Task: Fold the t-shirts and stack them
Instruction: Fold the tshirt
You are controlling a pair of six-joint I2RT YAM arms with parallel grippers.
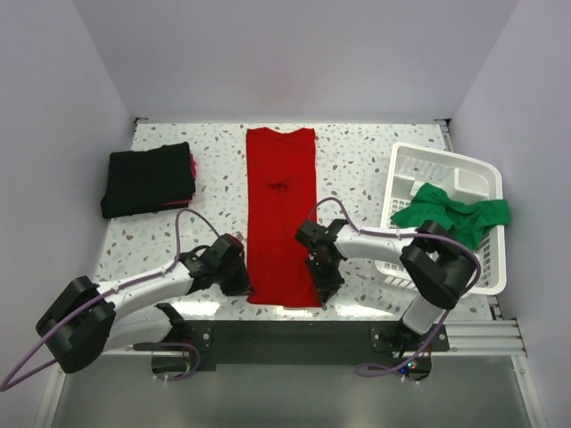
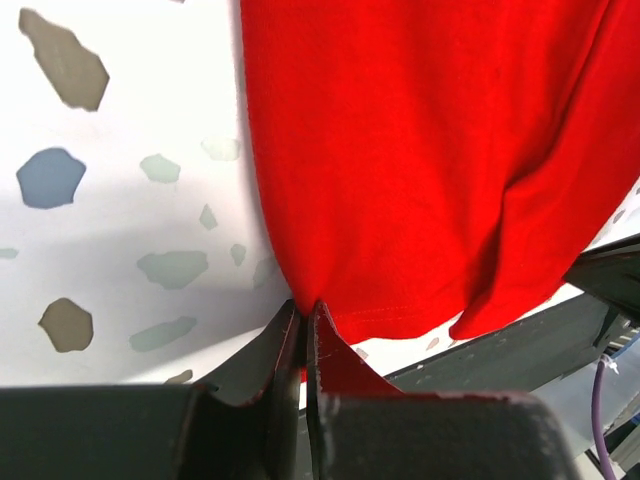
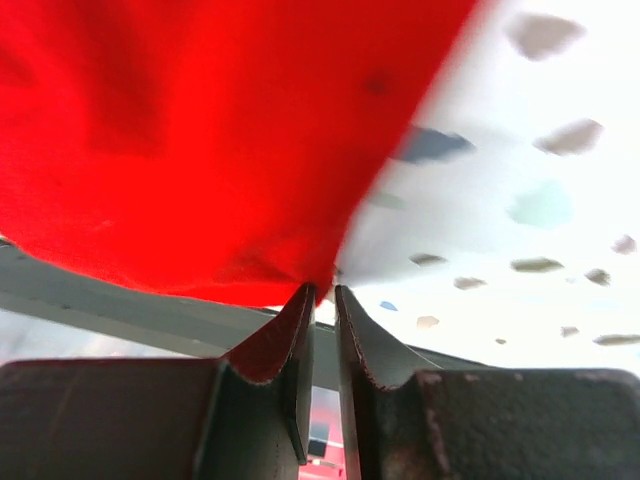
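**A:** Where is the shirt you're working on?

**B:** The red t-shirt (image 1: 282,214) lies flat in the middle of the table (image 1: 357,169). It is folded into a long narrow strip that runs from the far edge back towards my bases. Its near hem sits between my two grippers, with one at each corner.

**A:** What is the left one doing?

**B:** My left gripper (image 2: 305,308) is at the near left corner. Its jaws are pressed together, and the red hem is caught at their tips. In my wrist view the cloth rises straight out from between them.

**A:** And the right?

**B:** My right gripper (image 3: 322,290) is at the near right corner. Its jaws are almost together, with only a thin slit between them. The corner of the cloth comes down to the tips, but I cannot tell whether it is pinched or merely touching.

**A:** Where are the other shirts?

**B:** The black t-shirt (image 1: 147,180) sits folded in a neat block at the far left of the table, well apart from the red one. The green t-shirt (image 1: 451,212) lies crumpled across the white slatted basket (image 1: 446,165) on the right side, with one end reaching the basket's right rim. From above, my right arm's elbow overlaps the basket's near part.
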